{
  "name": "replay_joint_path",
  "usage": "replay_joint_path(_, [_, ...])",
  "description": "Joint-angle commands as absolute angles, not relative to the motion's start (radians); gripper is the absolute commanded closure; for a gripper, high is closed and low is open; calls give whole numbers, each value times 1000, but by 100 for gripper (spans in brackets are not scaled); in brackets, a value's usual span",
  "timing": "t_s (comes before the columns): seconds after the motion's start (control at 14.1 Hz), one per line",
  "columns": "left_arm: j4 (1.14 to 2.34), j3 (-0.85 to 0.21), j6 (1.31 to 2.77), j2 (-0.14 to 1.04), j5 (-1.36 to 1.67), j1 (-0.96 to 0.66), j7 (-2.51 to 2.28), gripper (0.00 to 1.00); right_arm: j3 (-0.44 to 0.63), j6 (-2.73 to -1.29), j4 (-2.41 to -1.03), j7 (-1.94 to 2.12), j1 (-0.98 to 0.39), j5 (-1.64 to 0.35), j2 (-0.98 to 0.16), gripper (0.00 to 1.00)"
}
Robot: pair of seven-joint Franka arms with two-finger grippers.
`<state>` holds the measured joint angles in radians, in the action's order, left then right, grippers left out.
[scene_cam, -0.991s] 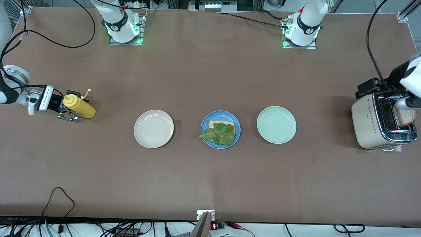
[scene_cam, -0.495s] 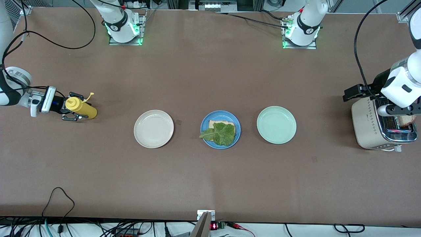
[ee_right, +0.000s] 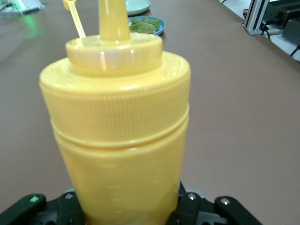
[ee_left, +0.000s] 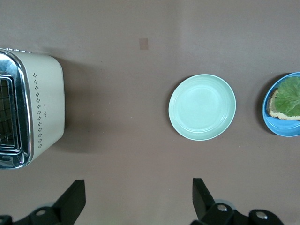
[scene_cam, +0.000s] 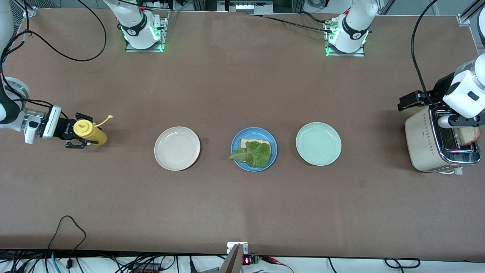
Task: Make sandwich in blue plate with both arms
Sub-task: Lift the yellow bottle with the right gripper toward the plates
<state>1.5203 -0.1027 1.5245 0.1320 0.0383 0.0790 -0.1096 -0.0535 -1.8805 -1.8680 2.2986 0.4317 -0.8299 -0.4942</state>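
The left gripper (scene_cam: 460,122) is largely hidden under its own wrist above the toaster (scene_cam: 426,146), the bread slice (scene_cam: 469,135) there shows only partly (the left arm covers part of the toaster), and the yellow bottle (ee_right: 119,126) conceals the right gripper's (ee_right: 126,208) fingers in the right wrist view.

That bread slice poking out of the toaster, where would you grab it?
Probably by its exposed top edge, coming straight down: the bread slice stands upright in the toaster slot, so only that part is free. The open left end effector hangs by it; the right end effector holds the yellow bottle.
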Motion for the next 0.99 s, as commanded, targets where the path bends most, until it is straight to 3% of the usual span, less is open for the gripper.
replay_joint_path(0.0, [1526, -109, 1528, 124, 23, 97, -100, 0, -54, -1948, -1898, 2165, 345, -778, -399, 100])
replay_joint_path(0.35, [1526, -120, 1582, 166, 9, 49, -118, 0, -101, -2104, -1901, 1820, 181, -582, -299, 100])
replay_joint_path(0.92, [1516, -117, 1543, 170, -38, 106, -104, 0, -244, -2233, -1896, 1142, 16, -142, -261, 100])
